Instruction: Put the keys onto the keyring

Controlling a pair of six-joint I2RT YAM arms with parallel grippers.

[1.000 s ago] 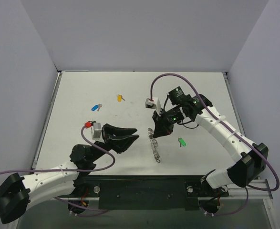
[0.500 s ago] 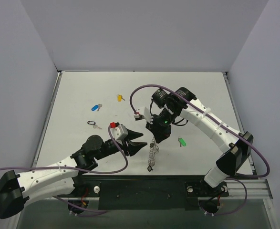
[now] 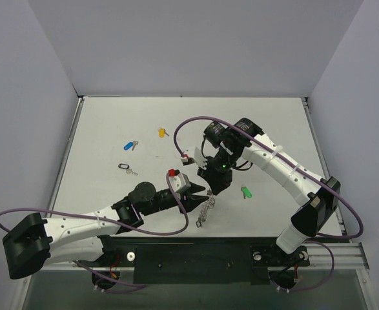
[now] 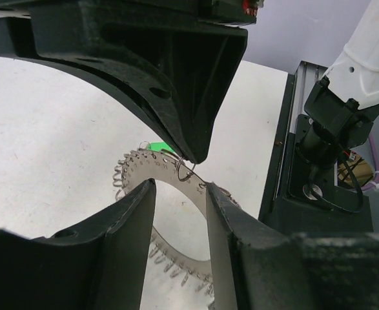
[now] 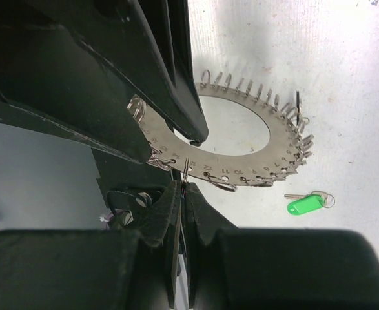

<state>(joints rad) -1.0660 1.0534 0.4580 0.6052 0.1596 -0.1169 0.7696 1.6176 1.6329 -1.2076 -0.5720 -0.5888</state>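
The keyring (image 3: 205,210) hangs tilted over the table's front middle, a flat grey hoop (image 5: 241,165) edged with wire loops. My right gripper (image 3: 212,186) is shut (image 5: 184,184) on one small wire loop at the hoop's rim. My left gripper (image 3: 197,196) is open, and its fingertips (image 4: 179,187) straddle the band (image 4: 162,169) without clamping it. A green-headed key (image 3: 246,192) lies on the table just right of the hoop (image 5: 304,205). A black-headed key (image 3: 126,168), a blue one (image 3: 130,145) and a yellow one (image 3: 163,132) lie to the back left.
The table's front rail (image 3: 189,248) and the arm bases sit close below the hoop. The right arm's purple cable (image 3: 188,126) arcs above both grippers. White walls close the table's sides and back.
My left arm has swung right and forward until its fingertips reached the keyring. My right gripper moved slightly nearer with the hoop hanging from it. The black-headed key came into view.
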